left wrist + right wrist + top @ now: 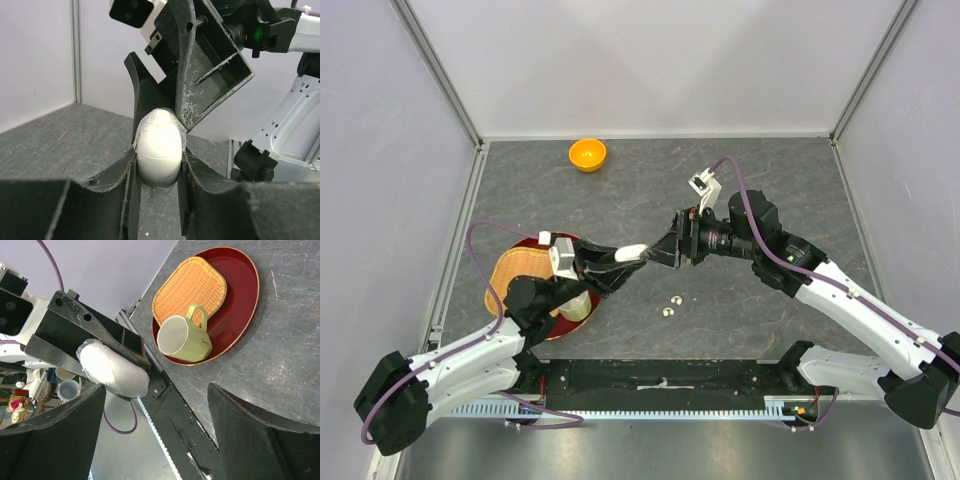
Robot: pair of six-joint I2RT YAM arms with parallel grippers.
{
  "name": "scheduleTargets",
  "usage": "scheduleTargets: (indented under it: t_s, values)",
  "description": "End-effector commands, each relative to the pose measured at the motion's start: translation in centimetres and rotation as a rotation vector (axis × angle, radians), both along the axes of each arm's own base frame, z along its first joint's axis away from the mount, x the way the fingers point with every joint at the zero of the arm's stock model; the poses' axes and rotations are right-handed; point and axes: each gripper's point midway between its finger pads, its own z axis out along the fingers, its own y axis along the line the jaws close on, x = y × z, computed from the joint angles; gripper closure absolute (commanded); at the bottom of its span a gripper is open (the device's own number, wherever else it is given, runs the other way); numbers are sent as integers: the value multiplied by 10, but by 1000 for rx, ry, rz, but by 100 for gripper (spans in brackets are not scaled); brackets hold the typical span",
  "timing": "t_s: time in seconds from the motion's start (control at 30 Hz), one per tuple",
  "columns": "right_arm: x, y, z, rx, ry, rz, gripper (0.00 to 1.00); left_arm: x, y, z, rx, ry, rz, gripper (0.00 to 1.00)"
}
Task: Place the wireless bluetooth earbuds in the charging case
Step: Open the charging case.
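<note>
My left gripper (628,254) is shut on a closed white egg-shaped charging case (633,251), held above the table; in the left wrist view the case (159,150) sits clamped between my fingers. My right gripper (663,251) is open and faces it, with its fingers (200,70) standing on either side of the case's far end. In the right wrist view the case (112,370) lies just ahead of my left finger (50,440). Two small silvery earbuds (672,305) lie on the table below the grippers.
A red oval tray (240,300) at the left holds a woven basket (520,275) and a green mug (185,340). An orange bowl (587,154) sits at the back. A black rail (660,375) runs along the near edge.
</note>
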Motion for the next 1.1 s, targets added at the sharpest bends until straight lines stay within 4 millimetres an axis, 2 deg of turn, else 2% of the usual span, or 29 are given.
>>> scheduleTargets:
  t_s: [0.0, 0.3, 0.57, 0.7, 0.87, 1.07]
  values:
    - [16, -1, 19, 24, -44, -80, 11, -28, -5, 37, -44, -103, -134, 98]
    - [24, -3, 24, 38, -47, -125, 11, -34, -3, 31, -29, -99, -150, 98]
    - [25, 0, 19, 36, -28, -125, 11, -36, 0, 31, -29, -104, -146, 98]
    - [25, 2, 25, 47, -34, -117, 10, -34, -1, 25, -9, -84, -140, 98]
    - [23, 2, 39, 72, -55, -104, 8, -30, 3, 17, -5, -55, -110, 98]
    - [12, -6, 81, 130, -167, -77, 6, -24, 13, 3, 4, -11, -40, 98]
